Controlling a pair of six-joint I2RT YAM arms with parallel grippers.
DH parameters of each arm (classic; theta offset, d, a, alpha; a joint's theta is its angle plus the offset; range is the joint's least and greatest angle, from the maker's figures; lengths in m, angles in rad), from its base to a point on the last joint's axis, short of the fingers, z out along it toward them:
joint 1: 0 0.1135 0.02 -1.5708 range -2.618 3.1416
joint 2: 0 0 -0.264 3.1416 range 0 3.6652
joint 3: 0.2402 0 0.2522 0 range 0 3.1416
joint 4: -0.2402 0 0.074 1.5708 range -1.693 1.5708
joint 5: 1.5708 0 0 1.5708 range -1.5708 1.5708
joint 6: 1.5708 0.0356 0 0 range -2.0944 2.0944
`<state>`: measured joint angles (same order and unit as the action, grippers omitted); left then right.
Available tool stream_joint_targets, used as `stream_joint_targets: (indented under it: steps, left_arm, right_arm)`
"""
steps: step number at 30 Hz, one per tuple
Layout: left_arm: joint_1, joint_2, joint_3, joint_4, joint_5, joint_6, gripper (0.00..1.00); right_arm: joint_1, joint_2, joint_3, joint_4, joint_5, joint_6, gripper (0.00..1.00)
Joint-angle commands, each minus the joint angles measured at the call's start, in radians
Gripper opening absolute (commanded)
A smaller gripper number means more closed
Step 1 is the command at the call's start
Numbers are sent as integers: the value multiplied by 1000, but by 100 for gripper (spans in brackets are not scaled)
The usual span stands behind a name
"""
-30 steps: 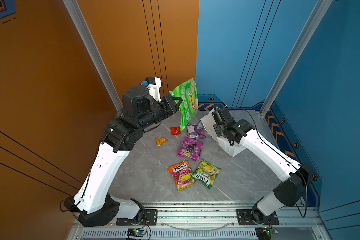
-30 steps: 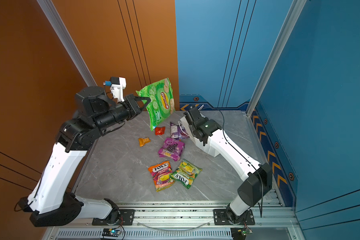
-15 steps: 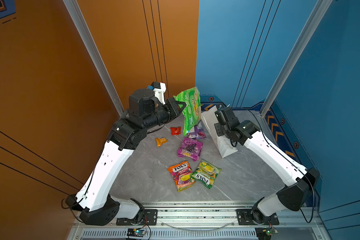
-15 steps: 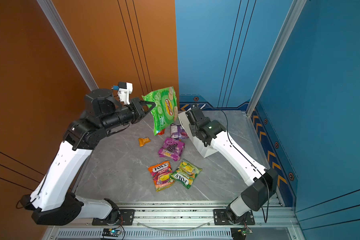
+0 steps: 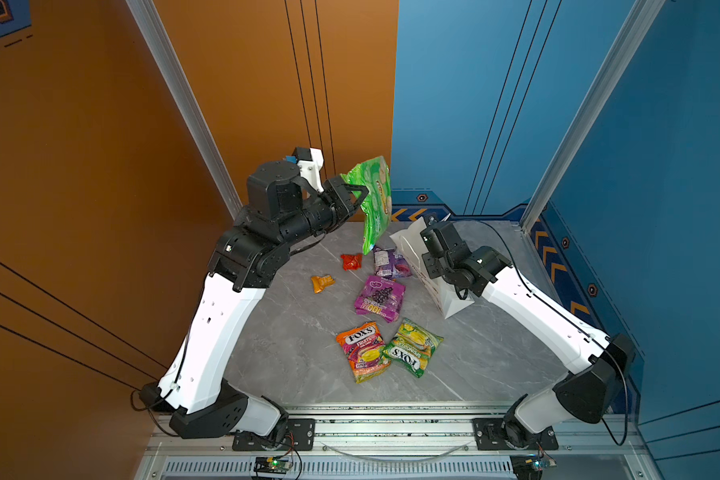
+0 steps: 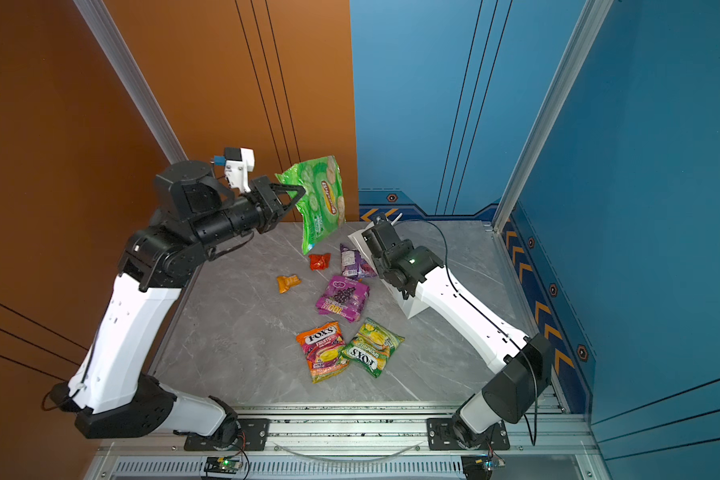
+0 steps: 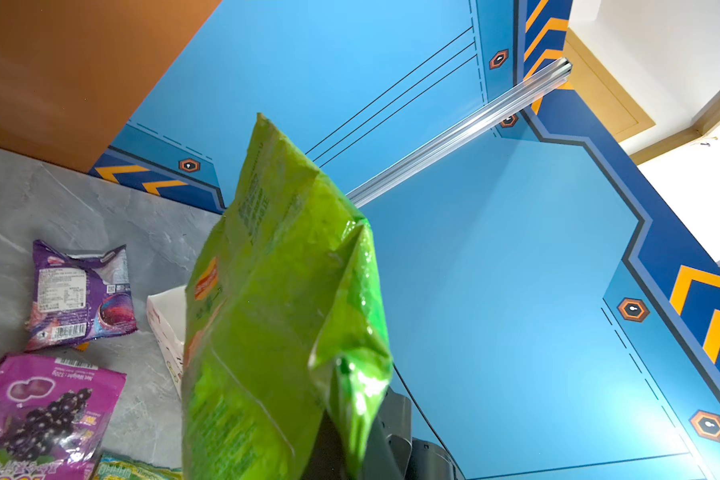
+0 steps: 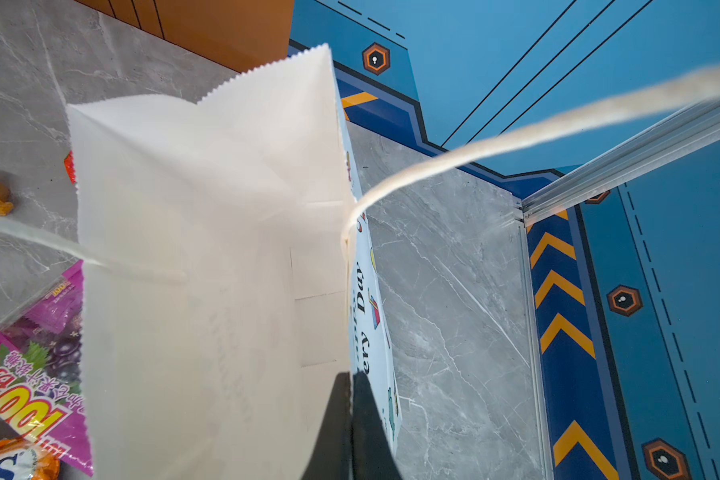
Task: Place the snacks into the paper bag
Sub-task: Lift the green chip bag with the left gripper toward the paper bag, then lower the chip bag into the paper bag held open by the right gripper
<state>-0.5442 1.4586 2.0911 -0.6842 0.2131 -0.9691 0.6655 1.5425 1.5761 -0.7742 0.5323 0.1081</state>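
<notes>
A large green chip bag [image 5: 376,203] [image 6: 321,199] [image 7: 275,311] hangs in the air at the back, with my left gripper [image 5: 360,194] [image 6: 300,192] shut on its top corner. Just right of it the white paper bag [image 5: 408,246] [image 6: 413,308] [image 8: 208,270] leans, mouth up and open. My right gripper [image 8: 352,386] is shut on the bag's rim by a cord handle [image 8: 495,141]. On the table lie two purple packets [image 5: 389,262] [image 5: 379,297], orange [image 5: 360,350] and green [image 5: 412,347] FOX'S bags, and small red [image 5: 351,261] and orange [image 5: 322,283] packets.
The grey marble table [image 5: 292,332] is walled by an orange panel [image 5: 242,104] behind left and blue panels [image 5: 474,104] behind and right. An aluminium rail [image 5: 391,428] runs along the front edge, where both arm bases stand.
The right gripper has moved the paper bag slightly left, and it still leans. The left gripper still holds the chip bag aloft, shifted only slightly.
</notes>
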Motion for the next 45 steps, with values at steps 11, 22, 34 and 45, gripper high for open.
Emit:
stream_joint_targets:
  steps: [11, 22, 34, 45]
  left_arm:
    - [-111, 6, -10, 9, -116, -66, 0]
    - [-197, -57, -158, 9, -201, -84, 0]
    - [-163, -129, -350, 6, -174, -100, 0]
    - [-126, -112, -416, -7, -160, -90, 0]
  right_arm:
    - [28, 23, -9, 42, 129, 8, 0]
    - [84, 8, -17, 93, 277, 52, 0]
    - [75, -91, -84, 159, 246, 86, 0]
    - [96, -125, -125, 196, 251, 100, 0]
